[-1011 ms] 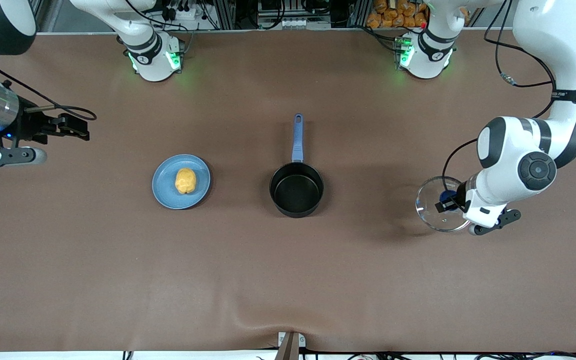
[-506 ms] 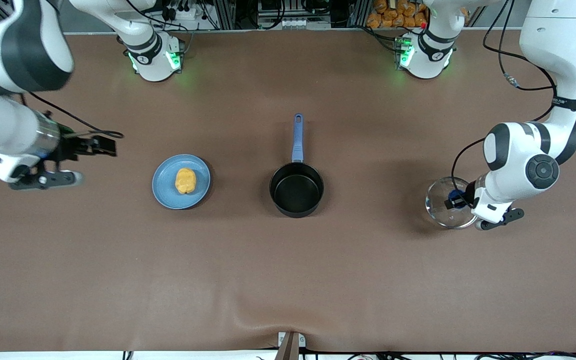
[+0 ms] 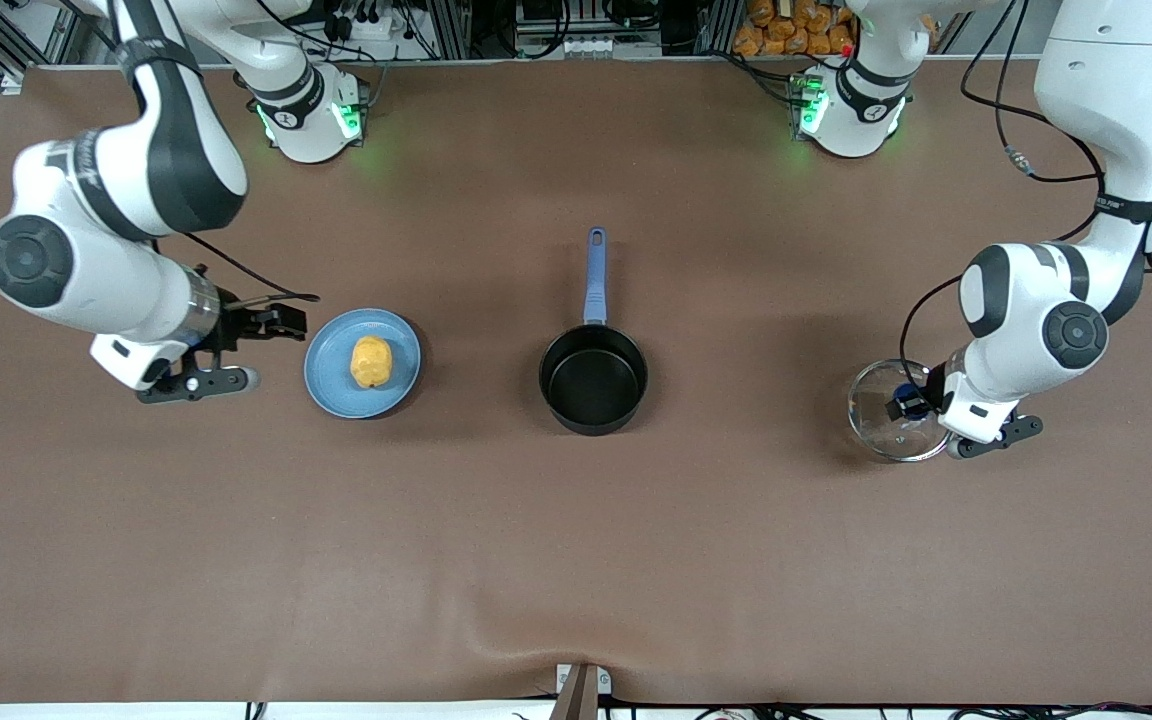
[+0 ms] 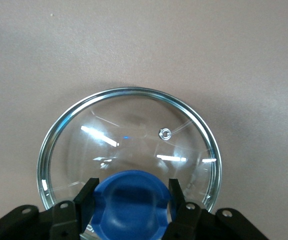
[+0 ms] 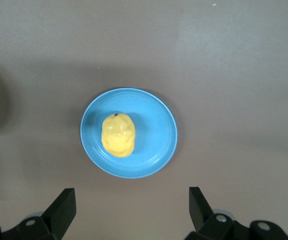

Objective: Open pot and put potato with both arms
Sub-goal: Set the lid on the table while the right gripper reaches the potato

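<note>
The pot (image 3: 593,379) stands uncovered in the middle of the counter (image 3: 576,560), its blue handle (image 3: 595,276) pointing toward the robots' bases. Its glass lid (image 3: 888,410) is held a little above the counter toward the left arm's end, well apart from the pot.

The left gripper (image 4: 130,205) has hold of the lid, and its jaws sit on either side of the lid's blue knob (image 4: 131,205), one finger (image 4: 87,194) against each flank, closed on it. In the left wrist view the steel rim (image 4: 129,91) curves away from the jaws, with the knob squarely between them.

The potato (image 3: 371,361) lies on a blue plate (image 3: 328,383) toward the right arm's end of the counter, beside the pot and apart from it. The right gripper (image 3: 281,322) hovers over the counter just beside the plate's edge, on the side away from the pot. Its jaws are spread wide with nothing between them. In the right wrist view the two fingertips (image 5: 64,206) frame bare counter, and the plate (image 5: 156,145) with the potato (image 5: 118,135) sits ahead of the jaws, roughly centred on the gap between them.
</note>
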